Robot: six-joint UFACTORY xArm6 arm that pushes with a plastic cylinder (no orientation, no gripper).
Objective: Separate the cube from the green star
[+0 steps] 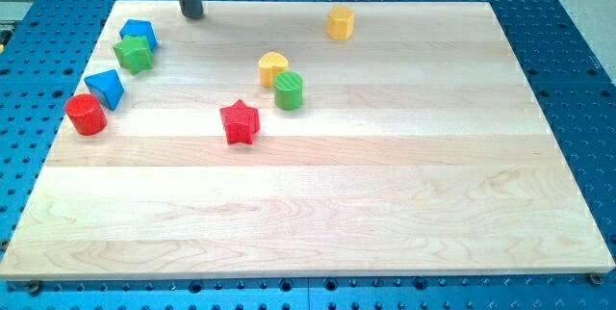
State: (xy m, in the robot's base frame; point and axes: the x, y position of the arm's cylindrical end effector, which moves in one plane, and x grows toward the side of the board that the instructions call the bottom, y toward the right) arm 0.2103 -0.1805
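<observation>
A blue cube (140, 33) sits near the board's top left corner. A green star (133, 54) lies just below it, touching it. My tip (193, 14) stands at the board's top edge, to the right of and slightly above the blue cube, with a gap between them.
A blue triangular block (105, 88) and a red cylinder (86, 115) lie at the left edge, below the star. A red star (240, 122), a green cylinder (288, 90) and a yellow heart-like block (273, 67) sit mid-board. A yellow hexagonal block (340, 23) is at the top.
</observation>
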